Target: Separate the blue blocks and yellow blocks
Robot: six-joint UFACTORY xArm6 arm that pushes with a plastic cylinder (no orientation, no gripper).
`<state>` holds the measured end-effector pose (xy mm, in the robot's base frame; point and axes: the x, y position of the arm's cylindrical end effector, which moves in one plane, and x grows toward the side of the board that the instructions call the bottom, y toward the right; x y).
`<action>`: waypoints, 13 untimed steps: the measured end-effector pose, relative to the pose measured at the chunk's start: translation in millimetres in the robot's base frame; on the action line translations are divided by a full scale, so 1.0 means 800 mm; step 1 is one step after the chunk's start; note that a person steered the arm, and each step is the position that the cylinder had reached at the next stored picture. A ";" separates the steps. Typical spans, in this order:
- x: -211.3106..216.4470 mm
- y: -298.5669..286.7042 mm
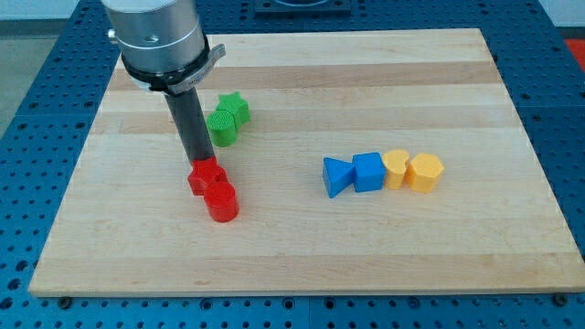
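Note:
A blue triangular block [335, 176] and a blue cube [368, 171] sit in a row at the view's right of centre. A yellow heart-shaped block [396, 168] touches the cube's right side, and a yellow hexagonal block [425, 172] touches the heart. My tip [200, 162] is far to the left of this row, at the top edge of a red star-shaped block [206, 176].
A red cylinder [221, 200] touches the red star on its lower right. A green star-shaped block [235, 107] and a green block [221, 126] sit just right of the rod. The wooden board [311, 256] lies on a blue perforated table.

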<state>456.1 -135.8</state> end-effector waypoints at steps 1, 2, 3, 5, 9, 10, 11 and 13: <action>-0.054 0.025; -0.054 0.025; -0.054 0.026; -0.039 0.165; -0.002 0.273; 0.038 0.273; 0.048 0.273; 0.044 0.340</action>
<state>491.3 135.8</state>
